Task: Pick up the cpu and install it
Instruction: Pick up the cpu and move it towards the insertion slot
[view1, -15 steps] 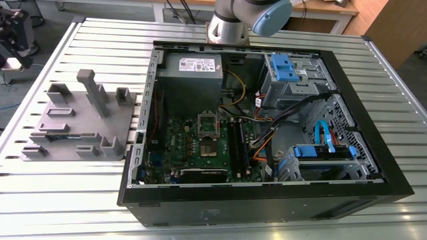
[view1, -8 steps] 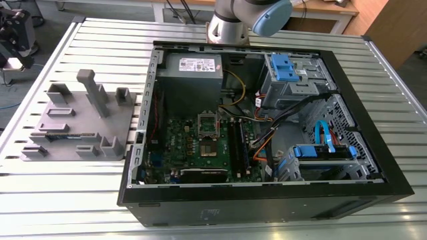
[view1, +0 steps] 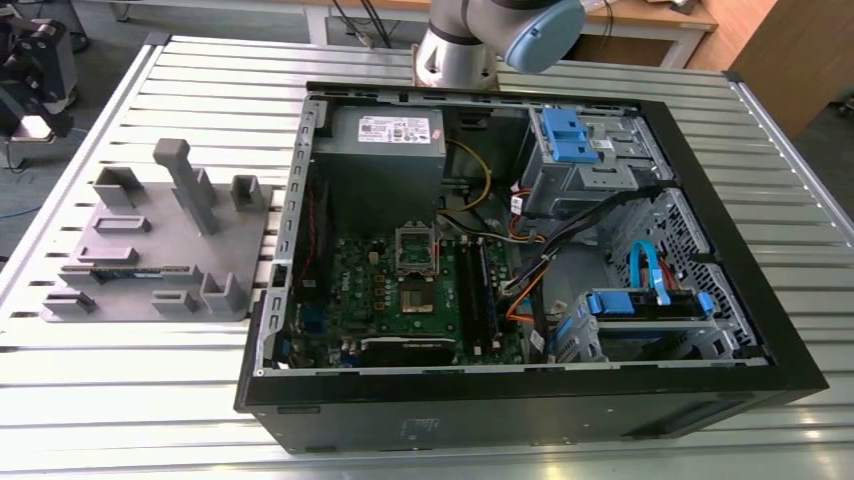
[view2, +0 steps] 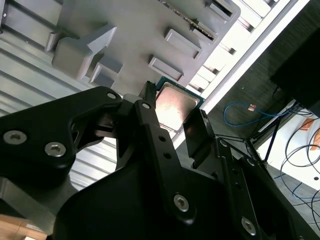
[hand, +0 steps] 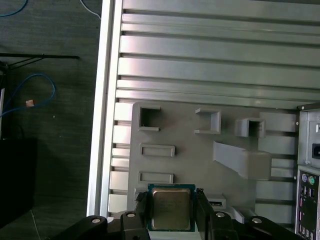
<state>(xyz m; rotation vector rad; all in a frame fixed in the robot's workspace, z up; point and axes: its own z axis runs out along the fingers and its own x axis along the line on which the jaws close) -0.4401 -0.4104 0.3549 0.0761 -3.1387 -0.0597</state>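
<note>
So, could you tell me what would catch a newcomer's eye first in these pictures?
The cpu, its silver top shining, sits clamped between the black jaws in both wrist views, with the grey fixture plate behind it. In the exterior view, the open computer case takes up the middle of the slatted table, with that plate at the exterior view's left.

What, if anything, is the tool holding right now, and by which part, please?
The tool holds the cpu by two opposite side edges, one finger on each.
</note>
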